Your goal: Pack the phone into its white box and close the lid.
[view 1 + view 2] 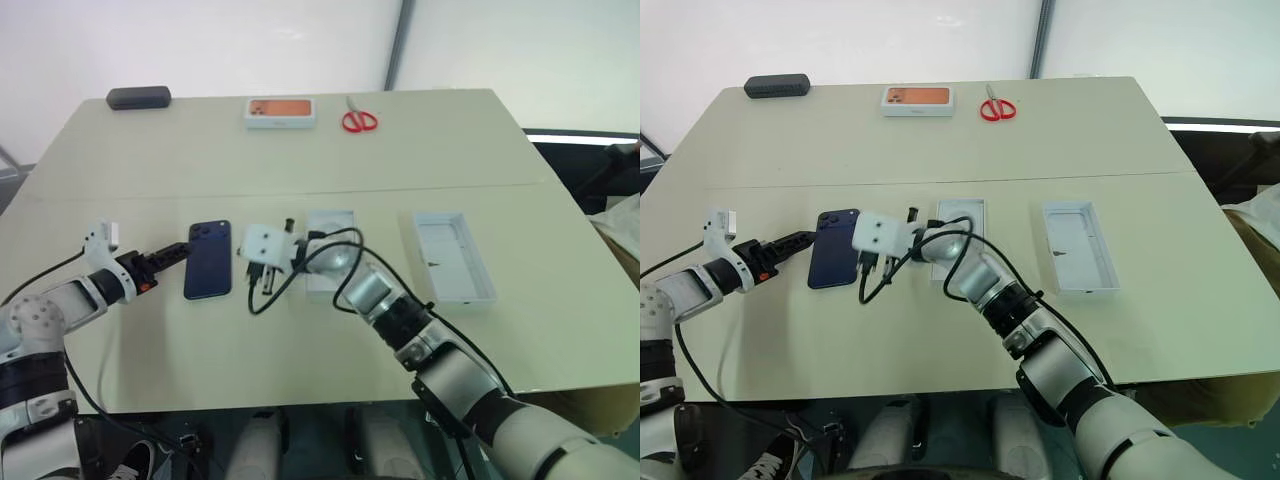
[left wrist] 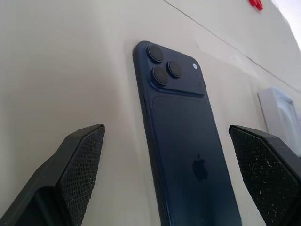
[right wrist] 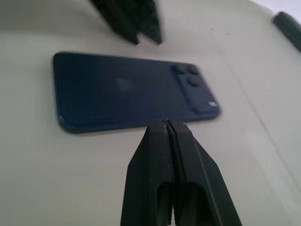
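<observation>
Phone [image 1: 208, 259] lies camera side up on the table [image 1: 150, 160], left of the white box [image 1: 330, 262]; the lid [image 1: 453, 256] rests well to the right; the left gripper [image 2: 174, 160] stands wide beside the phone's left edge; the right gripper [image 3: 168, 126], fingers pressed together, points at its right edge.

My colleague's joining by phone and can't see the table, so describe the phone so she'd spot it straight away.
Start at the beige table and look at its near left part, just left of the white box. The phone lies flat there, back up, between the open left end effector and the shut right end effector. It is the slim, glossy navy-blue slab with a camera bump, unlike the black case at the far edge.
</observation>
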You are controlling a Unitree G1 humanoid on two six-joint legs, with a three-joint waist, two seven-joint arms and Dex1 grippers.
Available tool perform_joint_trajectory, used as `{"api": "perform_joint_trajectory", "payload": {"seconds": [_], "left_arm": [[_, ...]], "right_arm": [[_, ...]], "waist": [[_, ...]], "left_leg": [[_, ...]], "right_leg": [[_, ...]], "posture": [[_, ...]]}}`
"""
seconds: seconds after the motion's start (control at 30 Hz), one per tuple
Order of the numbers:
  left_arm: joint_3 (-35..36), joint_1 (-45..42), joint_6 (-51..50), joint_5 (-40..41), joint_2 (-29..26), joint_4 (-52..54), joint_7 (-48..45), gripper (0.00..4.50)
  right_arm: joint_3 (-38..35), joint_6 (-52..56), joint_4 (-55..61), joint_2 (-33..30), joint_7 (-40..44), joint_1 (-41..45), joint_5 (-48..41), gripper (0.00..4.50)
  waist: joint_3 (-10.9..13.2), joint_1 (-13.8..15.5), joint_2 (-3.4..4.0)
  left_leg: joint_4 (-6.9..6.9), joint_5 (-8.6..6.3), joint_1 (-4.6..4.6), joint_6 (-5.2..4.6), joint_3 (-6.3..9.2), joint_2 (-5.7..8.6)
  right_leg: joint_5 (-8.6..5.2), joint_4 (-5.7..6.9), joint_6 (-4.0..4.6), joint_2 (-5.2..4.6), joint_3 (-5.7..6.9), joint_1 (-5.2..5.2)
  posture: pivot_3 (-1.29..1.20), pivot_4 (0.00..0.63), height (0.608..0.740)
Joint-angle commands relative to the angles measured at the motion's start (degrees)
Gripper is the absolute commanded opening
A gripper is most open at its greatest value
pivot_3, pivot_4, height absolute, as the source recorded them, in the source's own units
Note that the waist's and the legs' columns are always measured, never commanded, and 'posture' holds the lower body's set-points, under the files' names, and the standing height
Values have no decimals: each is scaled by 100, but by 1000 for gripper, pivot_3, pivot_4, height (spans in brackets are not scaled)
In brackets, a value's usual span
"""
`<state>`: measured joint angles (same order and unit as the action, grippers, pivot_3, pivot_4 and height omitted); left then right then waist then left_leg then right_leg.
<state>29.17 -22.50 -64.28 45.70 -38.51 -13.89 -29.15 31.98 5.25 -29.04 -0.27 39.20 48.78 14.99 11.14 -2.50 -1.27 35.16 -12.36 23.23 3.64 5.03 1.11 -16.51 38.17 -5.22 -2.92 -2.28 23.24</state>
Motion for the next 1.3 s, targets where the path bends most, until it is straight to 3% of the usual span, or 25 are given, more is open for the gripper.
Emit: {"api": "perform_joint_trajectory", "payload": {"seconds": [0.03, 0.3, 0.5, 0.97, 1.27, 1.3], "left_arm": [[-96, 65, -259, -74, 12, 94, 181, 4500], [-584, -140, -570, -328, 287, -140, 390, 4500], [-830, -432, -828, -424, 620, -547, 260, 4500], [-427, -663, -1753, -47, 1198, -547, 173, 4500], [-357, -638, -1552, -273, 928, -585, 168, 4500], [-250, -657, -1536, -260, 954, -640, 218, 4237]], "right_arm": [[179, -96, -216, 147, 38, 195, 214, 84], [205, 60, -835, 364, 35, 464, 408, 84], [88, 115, -785, 331, 53, 444, 404, 84], [-53, 154, -650, 166, 54, 365, 372, 84], [-33, 66, -665, 100, -1, 325, 412, 84], [-37, 71, -668, 104, 2, 323, 406, 30]], "waist": [[-1, -8, -2], [-14, 20, 7], [-21, 63, 16], [-35, 174, 31], [-35, 141, 30], [-35, 138, 30]], "left_leg": [[1, 1, 0, 1, 0, 2], [-3, 3, -14, 6, 3, 5], [-15, 2, -85, 6, -1, 10], [-12, 1, -85, 4, 1, 32], [-14, 1, -85, 4, 1, 34], [-14, 1, -85, 4, 1, 33]], "right_leg": [[3, 0, -5, -2, -2, 0], [9, 3, -2, 1, -1, -9], [7, -13, -4, -6, 3, -89], [-3, -13, -20, -41, 8, -95], [-3, -13, -21, -42, 10, -93], [-3, -13, -20, -42, 10, -93]], "posture": [[0, 150, 740], [0, 150, 740], [0, 150, 740], [0, 150, 740], [0, 150, 740], [0, 150, 740]]}}
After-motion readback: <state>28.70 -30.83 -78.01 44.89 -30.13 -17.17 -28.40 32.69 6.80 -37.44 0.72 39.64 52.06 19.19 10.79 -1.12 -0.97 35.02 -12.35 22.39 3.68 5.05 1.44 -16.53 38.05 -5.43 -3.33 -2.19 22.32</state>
